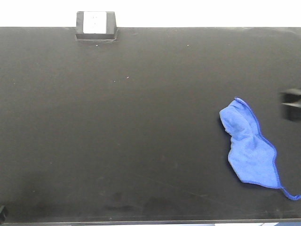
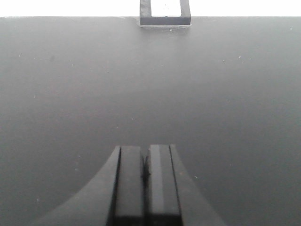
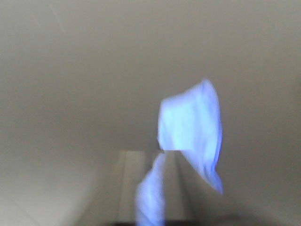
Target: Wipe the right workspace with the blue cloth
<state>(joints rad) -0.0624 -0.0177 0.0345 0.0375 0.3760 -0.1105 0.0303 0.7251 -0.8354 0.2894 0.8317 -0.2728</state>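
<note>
The blue cloth (image 1: 249, 146) lies crumpled on the right part of the black table (image 1: 141, 117), a thin corner trailing toward the front right. A blurred dark shape at the right edge, apart from the cloth, is my right gripper (image 1: 291, 106). In the right wrist view everything is smeared: the cloth (image 3: 190, 129) shows ahead of the fingertips, and a blue strip shows between the fingers. How the jaws stand is not readable. My left gripper (image 2: 146, 149) is shut and empty, low over bare table.
A black and white box (image 1: 96, 24) stands at the table's far edge, left of centre. It also shows in the left wrist view (image 2: 165, 13). The table's front edge runs along the bottom of the front view.
</note>
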